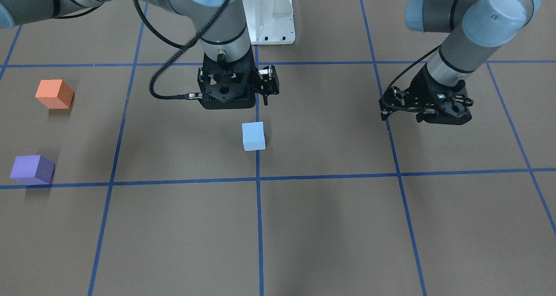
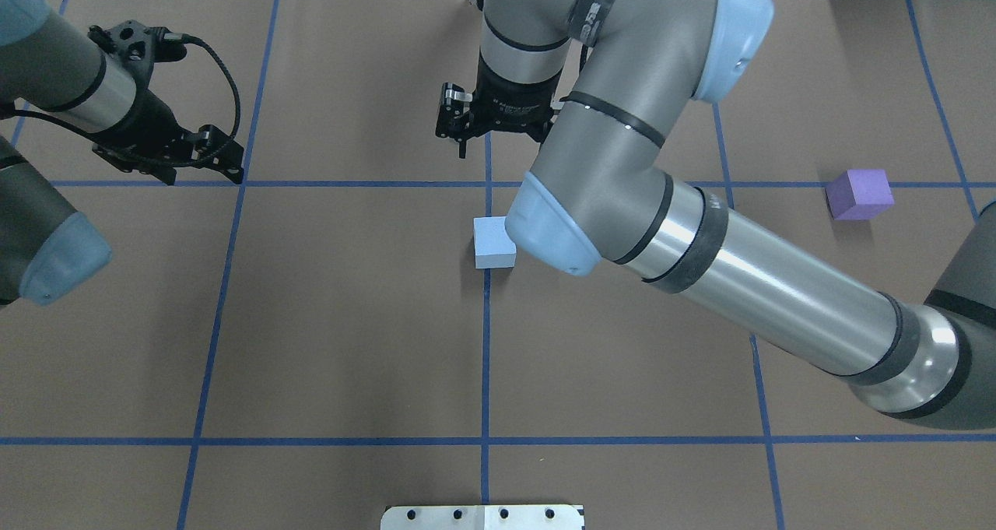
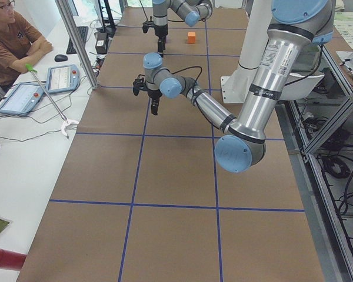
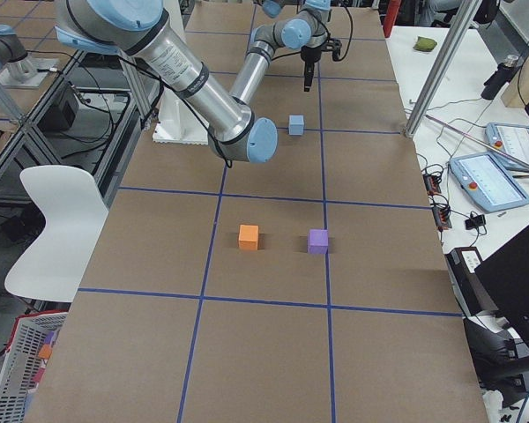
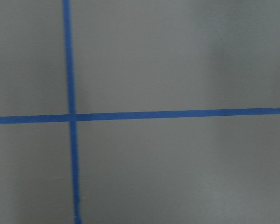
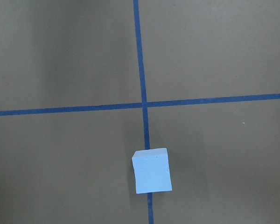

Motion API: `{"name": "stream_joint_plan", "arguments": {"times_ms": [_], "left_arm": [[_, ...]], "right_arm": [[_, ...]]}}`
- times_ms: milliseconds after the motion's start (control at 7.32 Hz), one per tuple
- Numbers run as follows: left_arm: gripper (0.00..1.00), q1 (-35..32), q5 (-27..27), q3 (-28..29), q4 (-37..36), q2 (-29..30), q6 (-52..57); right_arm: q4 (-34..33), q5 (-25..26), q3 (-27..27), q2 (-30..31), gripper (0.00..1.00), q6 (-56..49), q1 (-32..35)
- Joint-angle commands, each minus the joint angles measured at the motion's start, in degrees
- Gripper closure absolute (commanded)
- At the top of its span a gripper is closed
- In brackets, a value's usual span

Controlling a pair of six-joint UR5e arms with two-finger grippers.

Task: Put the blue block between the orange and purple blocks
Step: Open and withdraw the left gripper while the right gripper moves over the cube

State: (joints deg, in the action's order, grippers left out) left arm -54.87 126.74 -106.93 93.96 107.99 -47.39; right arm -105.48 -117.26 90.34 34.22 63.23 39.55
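The blue block (image 1: 253,136) lies on the table (image 1: 330,226), not yet picked up, far from the orange block (image 1: 54,94) and purple block (image 1: 32,170). The right end effector (image 1: 228,91) hangs beside it. Whether it is spread apart or pressed together cannot be made out. Next it must be lowered over the block.

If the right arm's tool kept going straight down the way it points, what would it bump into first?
Probably the brown table near the blue tape crossing. The right tool points down, and the blue block sits off to one side.
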Motion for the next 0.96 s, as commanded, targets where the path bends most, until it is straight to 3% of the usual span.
{"name": "stream_joint_plan", "arguments": {"times_ms": [0, 273, 820], "left_arm": [[0.00, -3.6, 0.1, -0.7, 0.0, -3.8, 7.0], [0.00, -6.2, 0.2, -0.6, -0.1, -5.9, 12.9], [0.00, -6.4, 0.1, -0.1, 0.0, -6.0, 13.3]], "right_arm": [[5.8, 8.4, -5.7, 0.6, 0.00, 0.1, -5.3], [10.0, 8.4, -10.8, 0.8, 0.00, -0.5, -6.0], [10.6, 8.5, -12.8, 2.0, 0.00, -3.1, -7.5]]}}
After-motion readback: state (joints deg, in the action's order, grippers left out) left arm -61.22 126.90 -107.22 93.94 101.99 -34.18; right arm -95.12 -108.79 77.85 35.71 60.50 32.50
